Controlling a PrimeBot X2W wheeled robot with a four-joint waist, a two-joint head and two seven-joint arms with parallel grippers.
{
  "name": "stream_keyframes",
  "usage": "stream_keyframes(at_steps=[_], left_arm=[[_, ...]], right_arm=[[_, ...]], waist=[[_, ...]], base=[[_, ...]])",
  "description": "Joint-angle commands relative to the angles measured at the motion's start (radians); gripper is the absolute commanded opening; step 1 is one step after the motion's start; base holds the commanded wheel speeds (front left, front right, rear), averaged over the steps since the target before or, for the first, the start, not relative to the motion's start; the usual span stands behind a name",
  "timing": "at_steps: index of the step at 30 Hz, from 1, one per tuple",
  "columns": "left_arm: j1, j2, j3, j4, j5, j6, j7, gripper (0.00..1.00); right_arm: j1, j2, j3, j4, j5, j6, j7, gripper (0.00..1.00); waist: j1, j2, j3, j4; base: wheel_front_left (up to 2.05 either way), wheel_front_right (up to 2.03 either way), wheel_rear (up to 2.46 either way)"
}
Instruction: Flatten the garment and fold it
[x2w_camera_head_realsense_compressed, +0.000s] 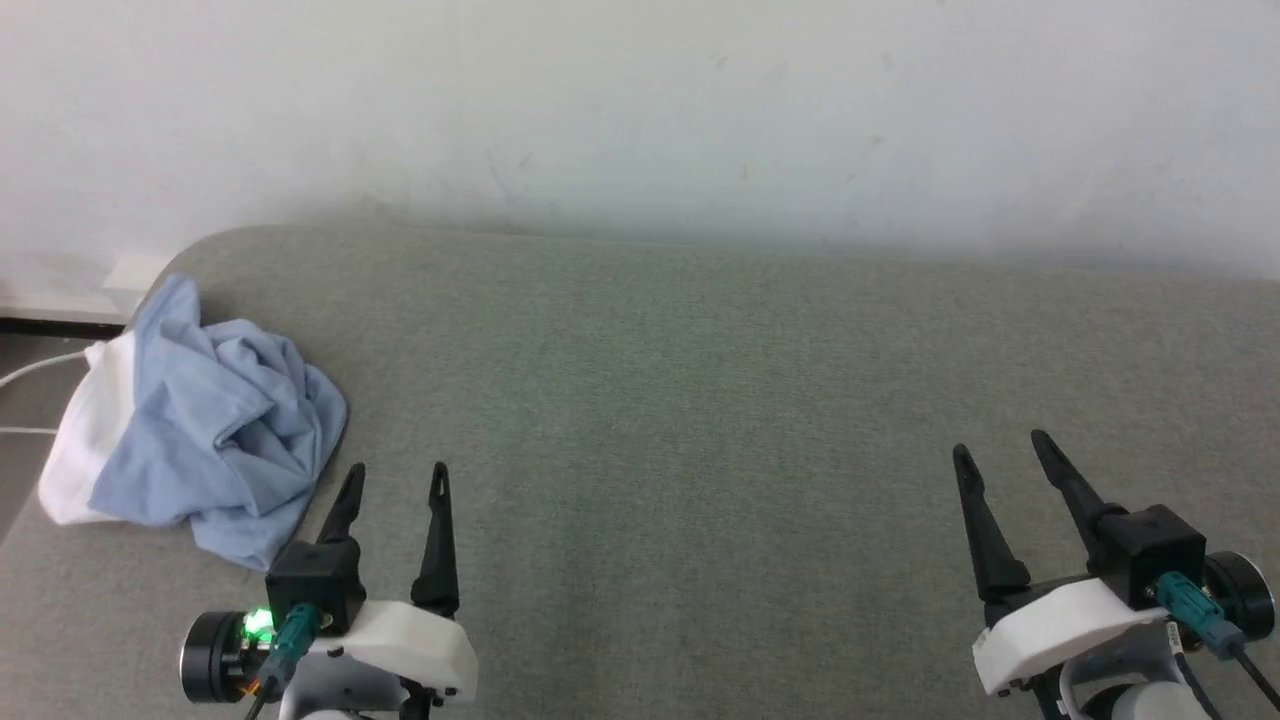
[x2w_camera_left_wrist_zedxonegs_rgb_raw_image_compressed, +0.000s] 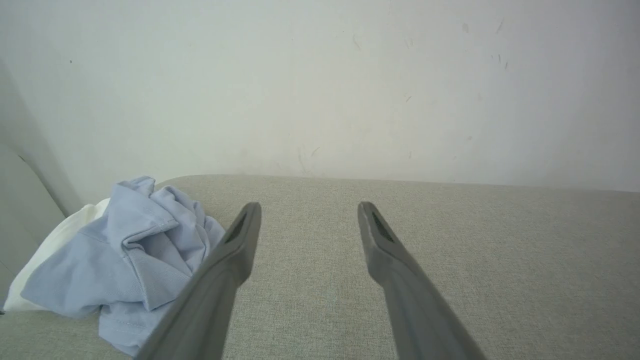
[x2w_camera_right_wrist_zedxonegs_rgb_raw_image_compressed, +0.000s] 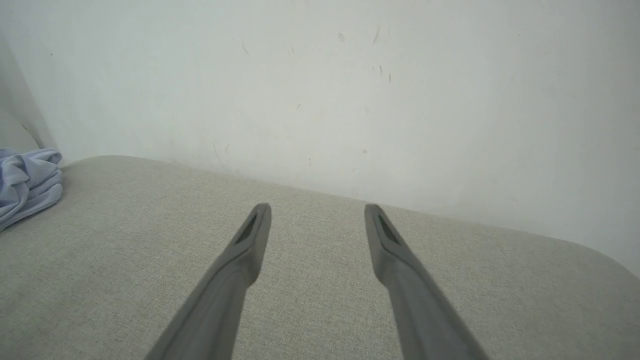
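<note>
At the left edge of the bench, the shirt lay crumpled in a heap just beside the left gripper, which hung spread and empty, probably ready to grab it; the right gripper, also spread, hung well apart.

I see a soft, dull cloth shirt, a rough woven cloth cushion, smooth dull plastic fingers and a matt, scuffed painted wall.

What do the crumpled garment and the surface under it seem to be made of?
The garment: soft matte knit, perhaps cotton; it slumps in loose folds. The surface: matte grey woven upholstery, judging by its grainy weave; likely padded.
</note>
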Motion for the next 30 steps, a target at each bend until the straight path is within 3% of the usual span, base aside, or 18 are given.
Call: stream_keyframes(at_steps=[1,30], left_arm=[[0.012,-0.001,-0.005,0.003,-0.010,0.007,-0.013,1.00],[0.030,-0.001,-0.030,0.009,-0.018,0.026,-0.071,1.00]], right_arm=[[0.006,0.002,0.002,0.005,-0.001,-0.001,-0.011,1.00],[0.009,0.003,0.027,0.016,-0.011,-0.001,-0.069,1.00]], waist=[[0.0000,0.0000,-0.003,0.025],[0.0000,0.0000,-0.008,0.204]], base=[[0.00,0.00,0.00],[0.00,0.00,0.00]])
